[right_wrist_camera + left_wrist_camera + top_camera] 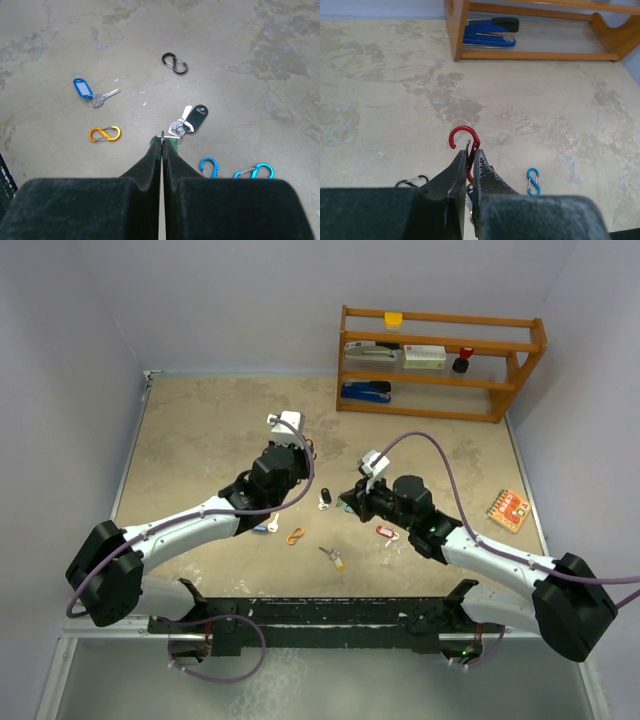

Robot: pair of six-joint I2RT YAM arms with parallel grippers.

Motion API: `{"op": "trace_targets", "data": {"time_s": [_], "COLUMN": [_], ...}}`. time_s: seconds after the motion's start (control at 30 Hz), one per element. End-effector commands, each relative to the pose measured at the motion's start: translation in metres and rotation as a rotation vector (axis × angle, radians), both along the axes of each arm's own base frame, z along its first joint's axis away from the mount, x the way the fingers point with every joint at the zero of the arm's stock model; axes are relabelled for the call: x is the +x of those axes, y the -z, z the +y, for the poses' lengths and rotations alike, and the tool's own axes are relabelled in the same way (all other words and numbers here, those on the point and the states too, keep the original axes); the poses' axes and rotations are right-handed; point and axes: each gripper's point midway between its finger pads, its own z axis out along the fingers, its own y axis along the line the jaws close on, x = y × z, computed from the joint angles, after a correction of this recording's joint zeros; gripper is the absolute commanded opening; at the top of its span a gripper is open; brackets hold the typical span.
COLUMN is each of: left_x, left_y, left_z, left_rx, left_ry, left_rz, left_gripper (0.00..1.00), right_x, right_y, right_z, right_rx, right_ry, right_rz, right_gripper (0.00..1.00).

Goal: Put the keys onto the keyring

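Note:
My left gripper [306, 450] [468, 152] is shut on a red S-shaped clip [465, 137] and holds it above the table, with its open hook sticking out past the fingertips. My right gripper [347, 502] [163, 141] is shut on the small metal ring [163, 134] of a green-tagged key [173, 143], which is mostly hidden under the fingers. A black-tagged key [194, 119] [324, 500] lies just beyond it. A blue-tagged key [89, 93] lies further left. A red-tagged key [386, 532] and a yellow-tagged key [337, 560] lie nearer the arm bases.
Loose clips lie about: orange [104, 133] [295, 536], black [174, 63], and two blue [210, 167] [255, 171]. A wooden shelf [440, 332] with a blue stapler [487, 32] stands at the back right. An orange card [508, 509] lies at the right.

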Motion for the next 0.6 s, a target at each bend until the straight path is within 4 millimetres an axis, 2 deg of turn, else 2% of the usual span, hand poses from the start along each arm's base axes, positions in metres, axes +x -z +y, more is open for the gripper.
{"op": "trace_targets", "data": {"time_s": [0.0,0.43,0.57], "left_x": [-0.002,-0.017,-0.023], "left_y": [-0.019,-0.006,-0.001], "left_z": [-0.019,-0.047,-0.051], "left_rx": [-0.051,-0.053,-0.018], "left_ry": [0.111,0.308,0.337], "left_rz": [-0.091,-0.139,-0.156], "left_gripper": [0.0,0.0,0.0], "right_x": [-0.006,-0.01,-0.009], "right_y": [-0.044,-0.057,-0.062], "right_z": [0.018,0.045,0.045], "right_rx": [0.127,0.219,0.261], "right_ry": [-0.119,-0.206,-0.192], "right_rz": [-0.201,-0.11,-0.09], "right_gripper": [0.0,0.0,0.0]}}
